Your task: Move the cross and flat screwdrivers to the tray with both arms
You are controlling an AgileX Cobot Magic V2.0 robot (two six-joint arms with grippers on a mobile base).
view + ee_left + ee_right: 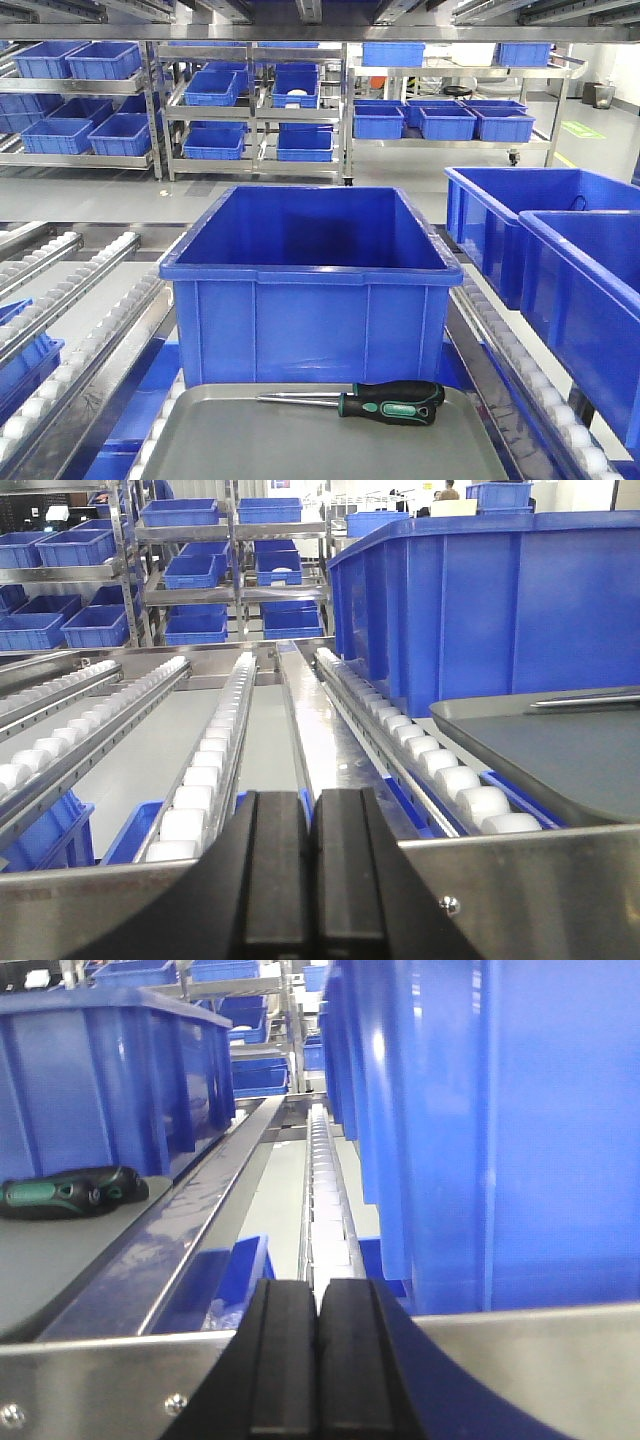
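A screwdriver with a black and green handle (392, 402) lies on the grey tray (250, 440) at the front, its shaft pointing left. Its handle shows in the right wrist view (70, 1192), and its shaft over the tray edge in the left wrist view (585, 698). I cannot tell its tip type. No second screwdriver is in view. My left gripper (309, 805) is shut and empty, low beside the tray's left side. My right gripper (319, 1295) is shut and empty, low to the right of the tray. Neither gripper shows in the front view.
A large blue bin (310, 275) stands just behind the tray; its inside is partly visible. Two more blue bins (560, 260) stand at the right. White roller rails (70, 300) run along the left and right (520, 370). Shelves of blue bins (250, 100) stand far behind.
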